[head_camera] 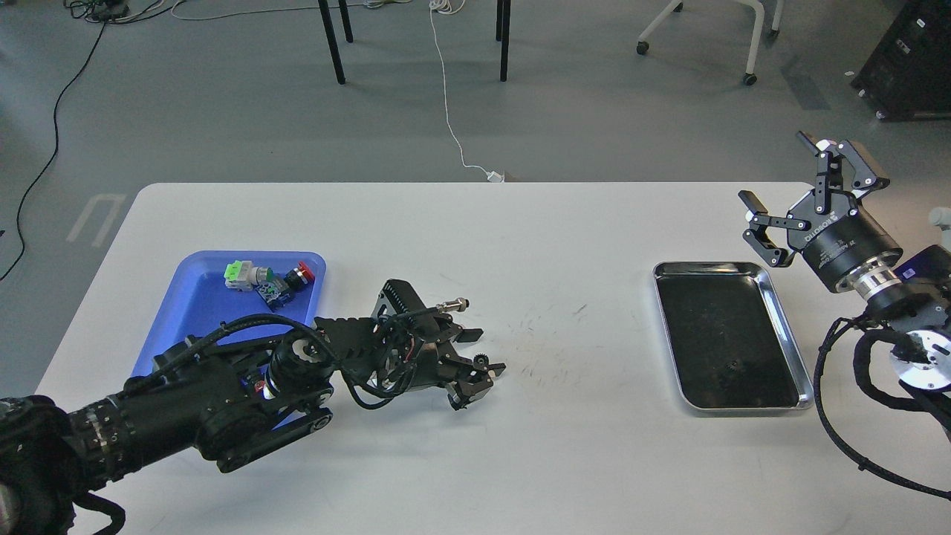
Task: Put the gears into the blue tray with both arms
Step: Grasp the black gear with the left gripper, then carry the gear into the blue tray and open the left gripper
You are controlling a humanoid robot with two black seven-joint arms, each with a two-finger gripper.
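Black toothed gear [481, 361] sits pinched in left jaws [481, 365]; right jaws [810, 195] gape above glossy steel tray [787, 327].

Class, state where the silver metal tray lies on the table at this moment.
In the head view, the silver metal tray lies on the table's right side, just below the raised right gripper.

Your left arm [223, 401]: enters low from the left, stretched rightward; left gripper [483, 357] points right, fingers a small gap apart; your right arm [891, 297]: raised at the right edge; right gripper [813, 186] tilted up-left, fingers spread wide.
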